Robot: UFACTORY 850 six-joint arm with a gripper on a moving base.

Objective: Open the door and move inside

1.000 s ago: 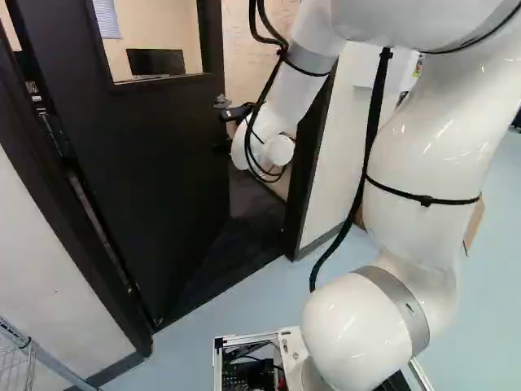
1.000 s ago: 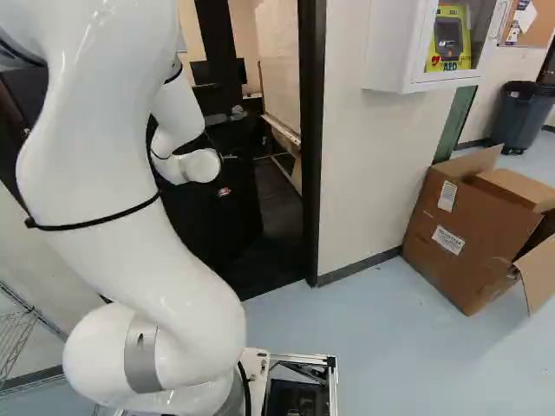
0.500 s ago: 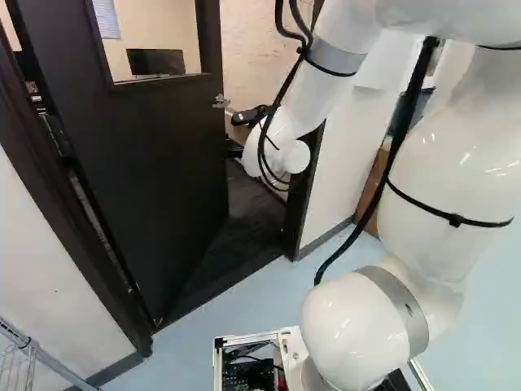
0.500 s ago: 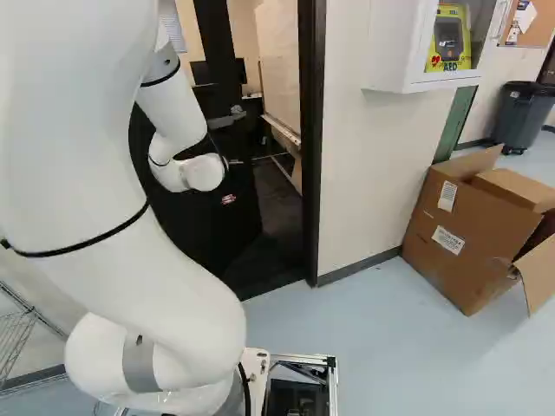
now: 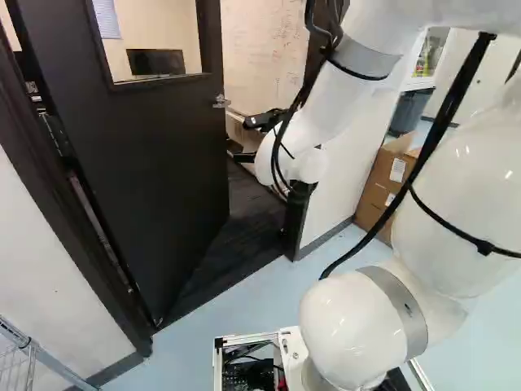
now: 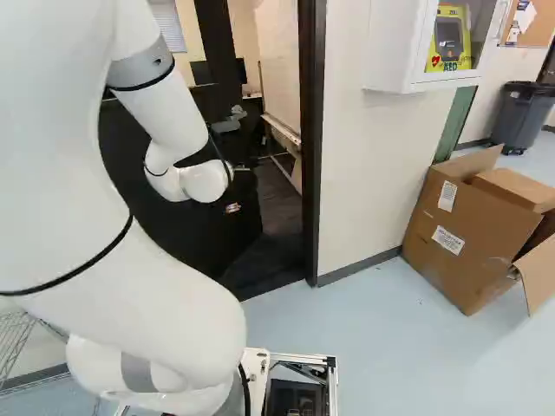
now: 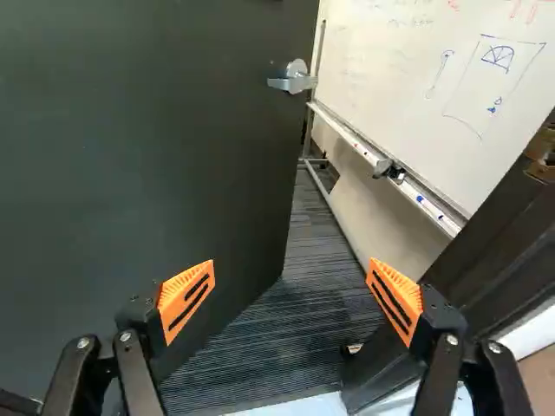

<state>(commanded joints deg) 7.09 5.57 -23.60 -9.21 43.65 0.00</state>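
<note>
Door (image 5: 163, 163), dark and flat-faced, standing partly open: it occupies the left of the left base view, angled into the room beyond the doorway. Its upper part carries a window (image 5: 155, 41); a silver lever handle (image 7: 297, 80) sits near its free edge, and nothing grips it. The unlatching and initial opening are judged done. Passage is left: the base (image 6: 303, 357) stands outside on the pale floor (image 6: 381, 347), and the door may need a wider swing first. The claw (image 7: 292, 264) has its 2 fingers well apart, with nothing clamped between the 2 orange pads (image 7: 186, 295). Ahead of it lie dark carpet (image 7: 295, 329) and a whiteboard (image 7: 408, 104). Opposite the door's free edge is the dark door frame (image 6: 310, 173), where the arm (image 5: 330, 102) could catch during entry. Farther out, 1 carton (image 6: 460, 243) sits beside the outer wall (image 6: 364, 173).
</note>
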